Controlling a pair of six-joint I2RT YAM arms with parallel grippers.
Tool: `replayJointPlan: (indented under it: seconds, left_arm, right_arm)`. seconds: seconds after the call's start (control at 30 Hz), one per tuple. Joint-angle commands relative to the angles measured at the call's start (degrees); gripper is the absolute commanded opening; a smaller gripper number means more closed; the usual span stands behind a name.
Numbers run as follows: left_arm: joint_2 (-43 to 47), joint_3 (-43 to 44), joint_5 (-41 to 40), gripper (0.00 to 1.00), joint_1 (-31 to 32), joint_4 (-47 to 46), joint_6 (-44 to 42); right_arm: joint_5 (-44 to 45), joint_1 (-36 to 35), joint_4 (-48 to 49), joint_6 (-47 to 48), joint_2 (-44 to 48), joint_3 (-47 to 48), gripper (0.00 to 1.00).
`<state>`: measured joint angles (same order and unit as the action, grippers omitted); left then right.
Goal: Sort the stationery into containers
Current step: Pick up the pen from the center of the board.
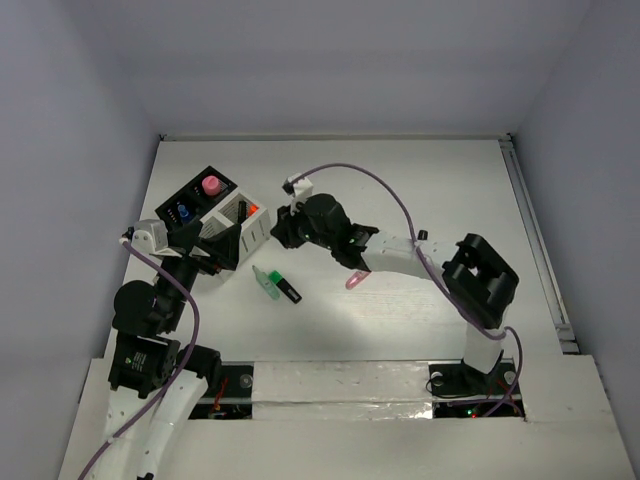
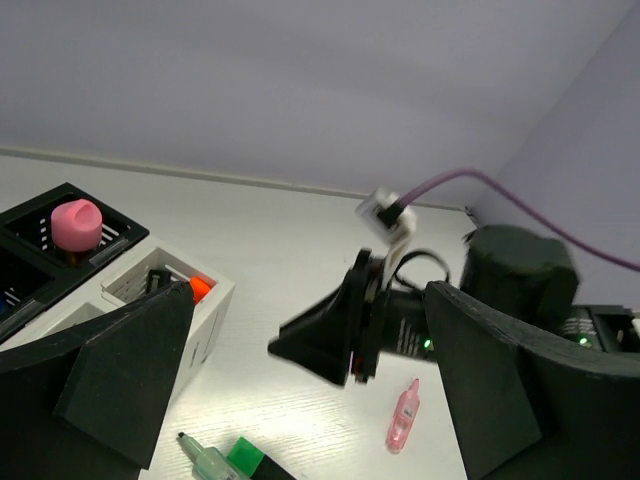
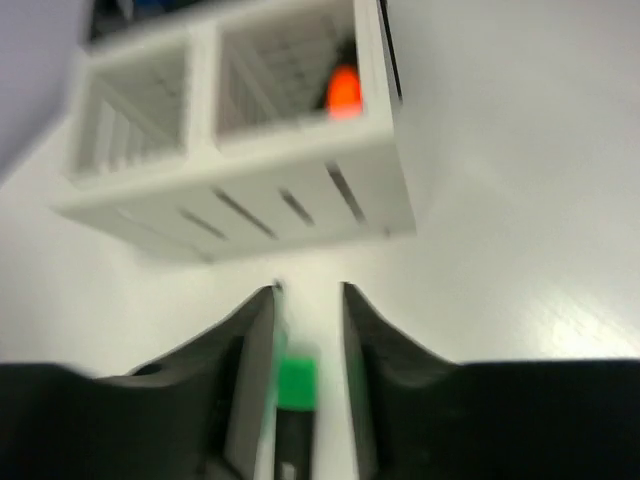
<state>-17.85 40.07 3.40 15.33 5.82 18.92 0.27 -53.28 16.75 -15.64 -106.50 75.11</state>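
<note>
Top view: your green highlighter (image 1: 289,292) and pink marker (image 1: 355,281) lie loose mid-frame, with the white box (image 1: 252,232) to their upper left. Left wrist: your left gripper (image 2: 308,295) is spread wide, empty. Right wrist: your right gripper (image 3: 308,292) shows a narrow gap, pinching nothing, just below the white box.

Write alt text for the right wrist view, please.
The right gripper, its jaws narrowly parted, hovers facing a white slatted box with two compartments, an orange-tipped pen showing in the right one. A green highlighter appears, blurred, through the gap between the jaws.
</note>
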Motion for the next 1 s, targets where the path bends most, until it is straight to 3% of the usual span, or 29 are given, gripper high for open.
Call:
replayJointPlan:
  seconds: [0.0,0.07,0.17,0.43,0.97]
  left_arm:
    - [0.5,-0.2,0.4,0.99,0.2,-2.7,-0.2]
    - [0.5,-0.3,0.4,0.99,0.2,-2.7,-0.2]
    - [0.4,-0.3,0.5,0.99,0.2,-2.7,-0.1]
    - [0.5,-0.3,0.6,0.99,0.2,-2.7,-0.2]
    - [0.2,-0.3,0.8,0.99,0.2,-3.0,-0.1]
  right_arm:
    - [-2.5,-0.8,-6.6,-0.9,-1.3,-2.5,0.43]
    - [-2.7,-0.8,-8.1,0.0,-2.5,-2.3,0.56]
    - [-2.5,-1.5,-12.8,1.8,-5.6,1.3,0.61]
    - [-0.6,-4.3,-22.8,3.9,-13.6,8.6,0.57]
    - [1.7,-5.9,-24.8,4.0,-10.8,7.5,0.52]
